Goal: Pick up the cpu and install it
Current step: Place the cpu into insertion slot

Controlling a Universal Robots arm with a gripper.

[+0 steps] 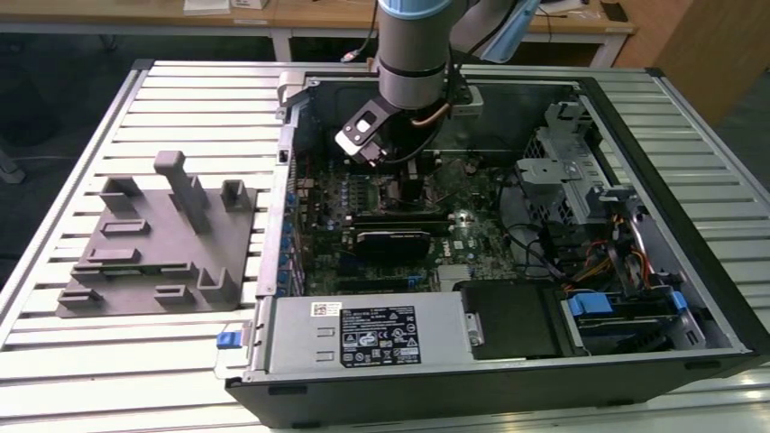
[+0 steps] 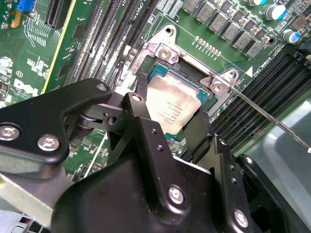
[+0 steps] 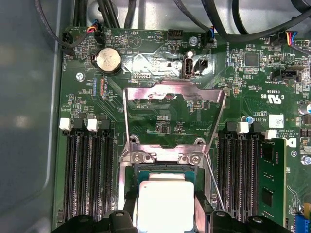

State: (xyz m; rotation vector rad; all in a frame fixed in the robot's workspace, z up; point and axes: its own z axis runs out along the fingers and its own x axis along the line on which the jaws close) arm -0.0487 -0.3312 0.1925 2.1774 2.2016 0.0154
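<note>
The cpu (image 2: 170,104) is a small square chip with a pale silvery top, and it sits level in or just over the dark socket (image 2: 163,53) of the green motherboard. My gripper (image 2: 171,110) has a black finger against each of two opposite edges of it, shut on the chip. In the first wrist view the cpu (image 3: 165,201) lies between the same two fingers (image 3: 130,206), below the raised metal load plate (image 3: 175,92). In the exterior view the gripper (image 1: 391,170) reaches down into the open computer case over the board.
The socket's thin lever rod (image 2: 272,119) sticks out beside the gripper. Black memory slots (image 3: 87,170) flank the socket on both sides. A grey moulded tray (image 1: 157,244) stands on the slatted table at the exterior view's left of the case (image 1: 481,370). Cables and drive bays (image 1: 601,234) fill the exterior view's right.
</note>
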